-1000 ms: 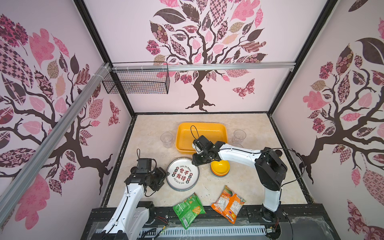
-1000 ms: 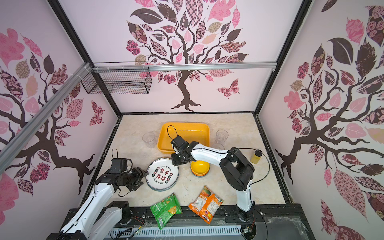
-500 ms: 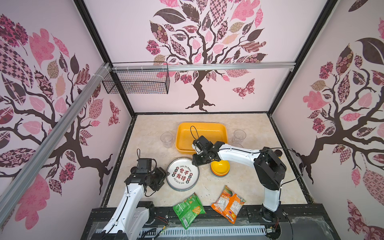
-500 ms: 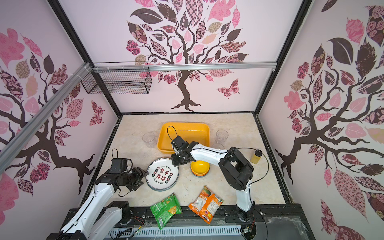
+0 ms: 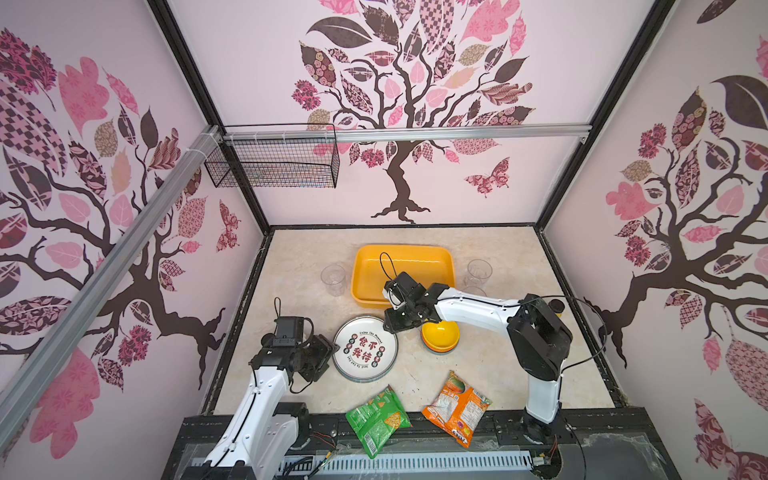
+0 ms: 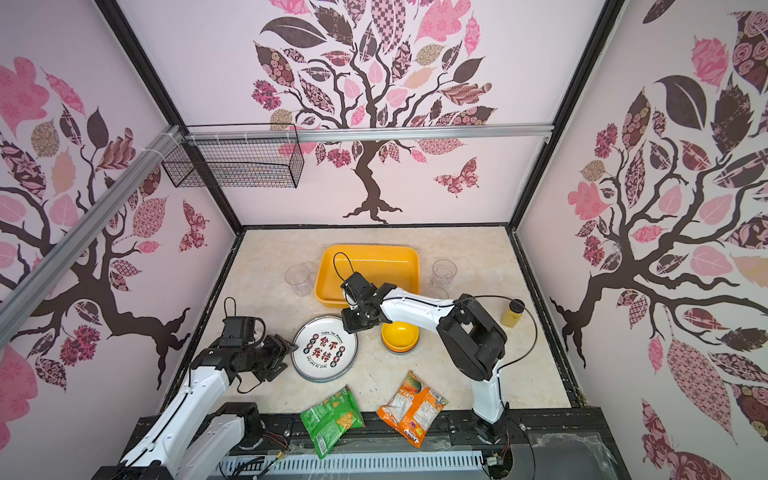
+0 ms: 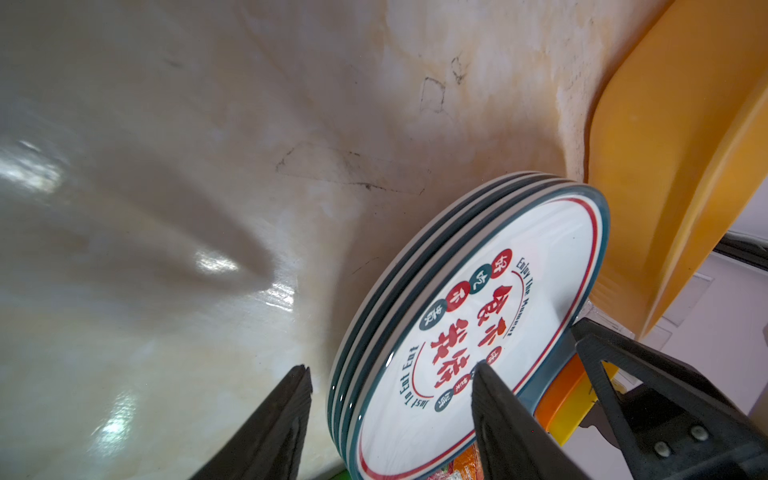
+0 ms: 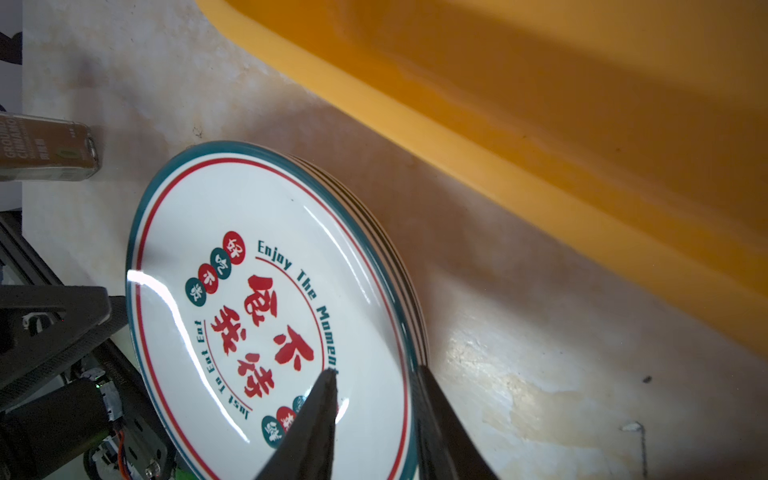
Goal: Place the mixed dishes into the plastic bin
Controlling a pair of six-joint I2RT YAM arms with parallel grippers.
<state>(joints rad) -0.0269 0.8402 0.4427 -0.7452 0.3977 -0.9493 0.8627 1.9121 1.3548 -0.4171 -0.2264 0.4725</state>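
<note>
A stack of white plates (image 5: 365,348) (image 6: 324,348) with dark rims and red characters lies flat on the table, in front of the yellow-orange plastic bin (image 5: 415,266) (image 6: 374,270). My left gripper (image 5: 330,353) (image 7: 390,370) is open and straddles the stack's left rim, one finger over the top plate (image 7: 478,299) and one beside the stack. My right gripper (image 5: 390,326) (image 8: 374,372) is partly open over the far right rim, one finger on the top plate (image 8: 249,249) and one against the stack's edge. Yellow and orange bowls (image 5: 440,334) sit stacked under the right arm. Clear cups (image 5: 333,279) (image 5: 478,272) flank the bin.
Green (image 5: 377,419) and orange (image 5: 456,408) snack bags lie at the front edge. A yellow bottle (image 6: 512,312) stands at the right, behind the right arm's cable. A brown spice jar (image 8: 45,153) lies left of the plates. A black wire basket (image 5: 274,164) hangs on the back left wall.
The right gripper's jaws have narrowed slightly on the plates' rim. Both arms and the plates have stayed where they were.
</note>
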